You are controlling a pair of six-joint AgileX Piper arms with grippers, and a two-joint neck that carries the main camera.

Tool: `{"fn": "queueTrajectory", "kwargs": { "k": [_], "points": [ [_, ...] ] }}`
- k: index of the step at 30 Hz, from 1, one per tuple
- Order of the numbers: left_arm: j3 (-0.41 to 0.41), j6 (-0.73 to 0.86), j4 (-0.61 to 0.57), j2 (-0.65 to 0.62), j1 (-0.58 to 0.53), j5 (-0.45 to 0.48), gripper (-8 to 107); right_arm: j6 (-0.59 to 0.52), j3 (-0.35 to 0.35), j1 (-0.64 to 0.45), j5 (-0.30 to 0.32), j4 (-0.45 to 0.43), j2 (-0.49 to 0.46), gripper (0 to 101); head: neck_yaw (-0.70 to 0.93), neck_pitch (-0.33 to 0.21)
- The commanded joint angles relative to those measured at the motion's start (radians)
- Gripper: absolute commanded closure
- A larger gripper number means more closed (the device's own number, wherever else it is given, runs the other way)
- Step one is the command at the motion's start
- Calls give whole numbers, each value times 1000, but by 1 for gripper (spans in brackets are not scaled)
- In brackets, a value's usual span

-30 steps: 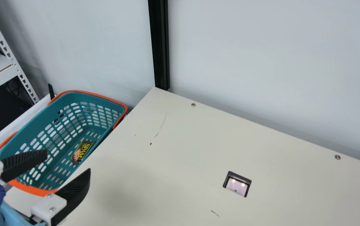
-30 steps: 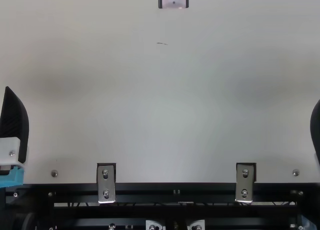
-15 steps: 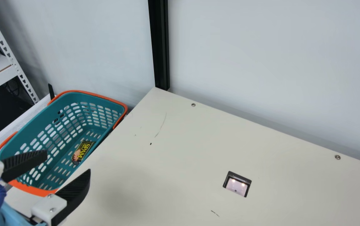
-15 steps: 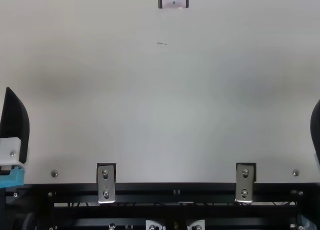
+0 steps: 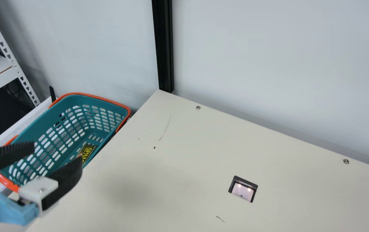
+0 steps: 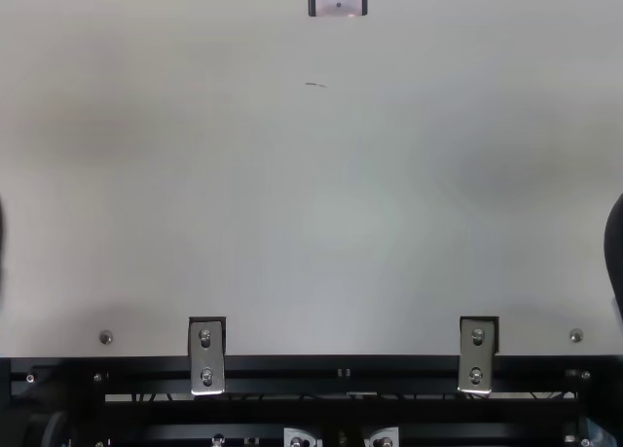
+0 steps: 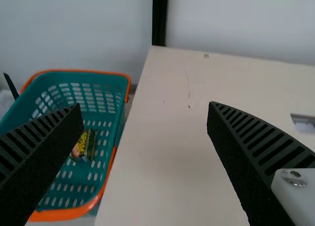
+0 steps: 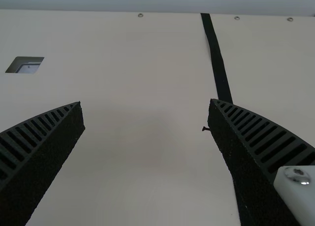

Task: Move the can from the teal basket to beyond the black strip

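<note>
Teal basket, left of frame in main view; can lies on its floor, by the wall nearest the table, partly behind a finger. Left end effector, lower left, is spread wide with nothing in it; right end effector also wide, nothing in it. Step, I'd say: left-arm reach for the can. I should clear the rim first, get the fingers over the can, tip them down steeply, then line them up across its narrower side. Go down slowly, since that wall leaves little room for the outer finger; close only once both pads straddle it, lift straight up past the rim. Black strip crosses the table in right wrist view. Versus half a second ago: left arm has shifted up and left in main view, now covering part of the can; in top view its finger is down to a sliver at the left edge. Basket, right arm: same.
</note>
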Motion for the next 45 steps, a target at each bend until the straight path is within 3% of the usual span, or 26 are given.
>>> {"fn": "queueTrajectory", "kwargs": {
  "k": [1, 8, 15, 31, 45],
  "points": [
    [-87, -13, 8, 103, 13, -5, 9, 0, 0, 0, 0, 0, 0, 0, 12, -52],
    [-250, -23, 41, 283, 84, 30, 9, 0, 0, 0, 0, 0, 0, 0, 12, -52],
    [-349, 44, 17, 458, 175, 64, 9, 0, 0, 0, 0, 0, 0, 0, 12, -52],
    [-417, 282, -79, 867, 465, -6, 9, 0, 0, 0, 0, 0, 0, 0, 12, -52],
    [-501, 365, -129, 1247, 551, -103, 9, 0, 0, 0, 0, 0, 0, 0, 12, -52]
  ]
}}
